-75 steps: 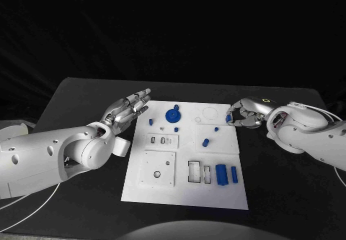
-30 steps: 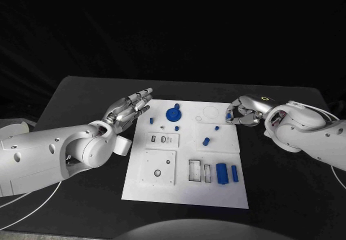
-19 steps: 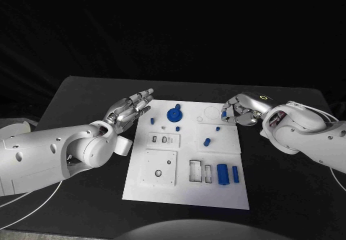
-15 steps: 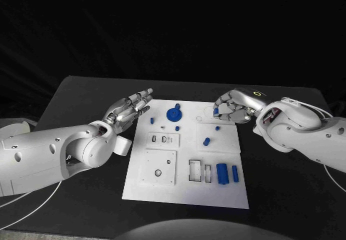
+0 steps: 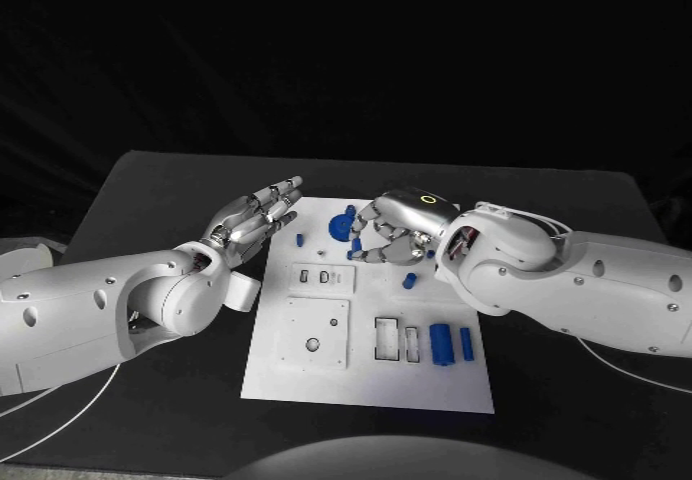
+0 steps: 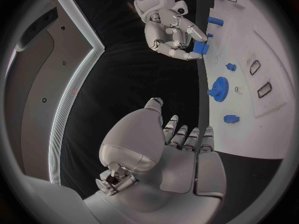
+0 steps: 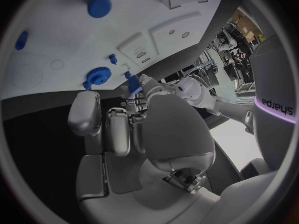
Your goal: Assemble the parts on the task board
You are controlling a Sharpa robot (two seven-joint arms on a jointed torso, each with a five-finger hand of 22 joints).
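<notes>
The white task board (image 5: 368, 385) lies in the middle of the table. My right hand (image 5: 392, 232) hovers over its far part, just right of the blue gear (image 5: 342, 226), and pinches a small blue part (image 6: 201, 48) between thumb and fingertips. That part also appears beyond the fingers in the right wrist view (image 7: 134, 87), with the gear (image 7: 98, 75) close by. My left hand (image 5: 257, 220) is held off the board's far left corner, fingers spread and holding nothing. Loose blue pieces lie on the board: a peg (image 5: 300, 240), a short one (image 5: 410, 280) and two blocks (image 5: 441, 344).
Rectangular slots (image 5: 389, 340) and a square plate with a hole (image 5: 315, 345) sit on the board's near half. Black table (image 5: 577, 400) surrounds the board on all sides. My right forearm (image 5: 577, 280) spans the board's right edge.
My right hand has swung left from the board's far right edge to a spot over the board beside the gear, still holding the small blue part. The left hand has stayed put.
</notes>
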